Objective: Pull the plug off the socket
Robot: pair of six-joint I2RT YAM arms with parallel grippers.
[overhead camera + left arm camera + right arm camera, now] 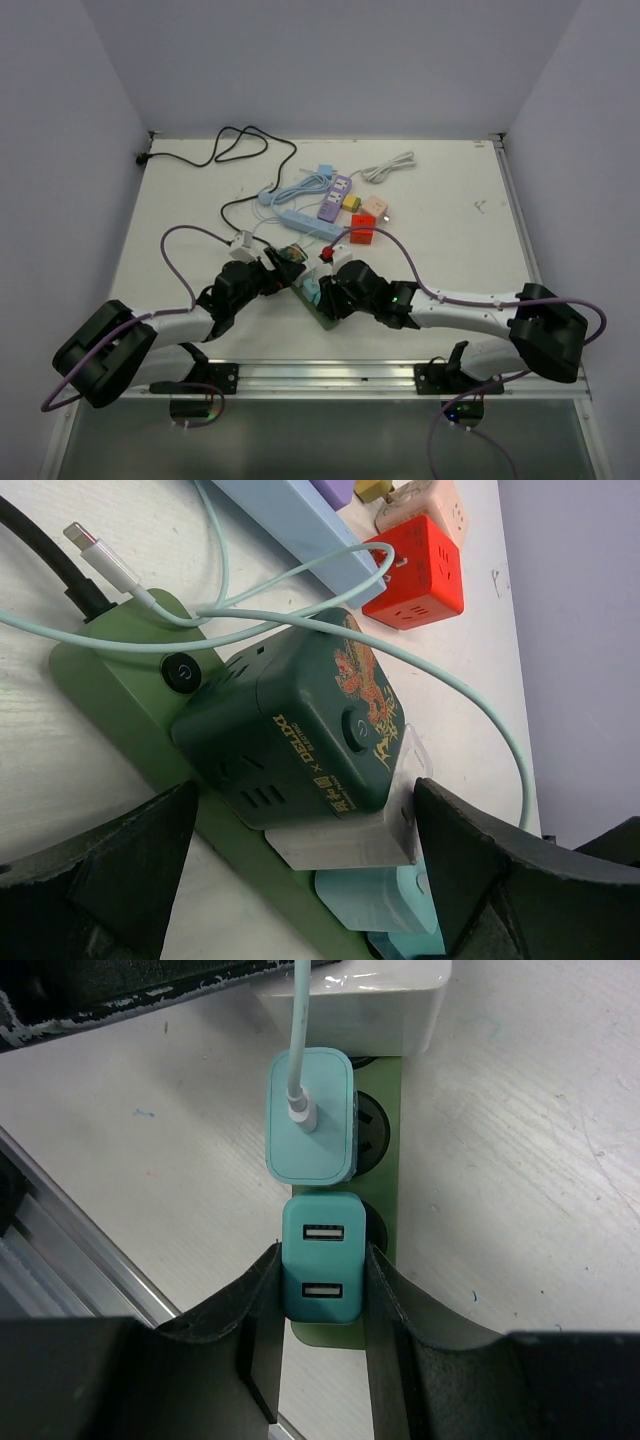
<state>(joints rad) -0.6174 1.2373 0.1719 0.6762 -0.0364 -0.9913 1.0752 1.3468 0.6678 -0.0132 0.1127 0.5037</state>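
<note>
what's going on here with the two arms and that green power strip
Both arms are at the green power strip. The right gripper is shut on the teal two-port charger at the strip's end, which looks still plugged in. The left gripper has closed on its wide load, its fingers either side of the dark green cube adapter on the same strip, holding the strip steady. Nothing looks pulled out yet.
</note>
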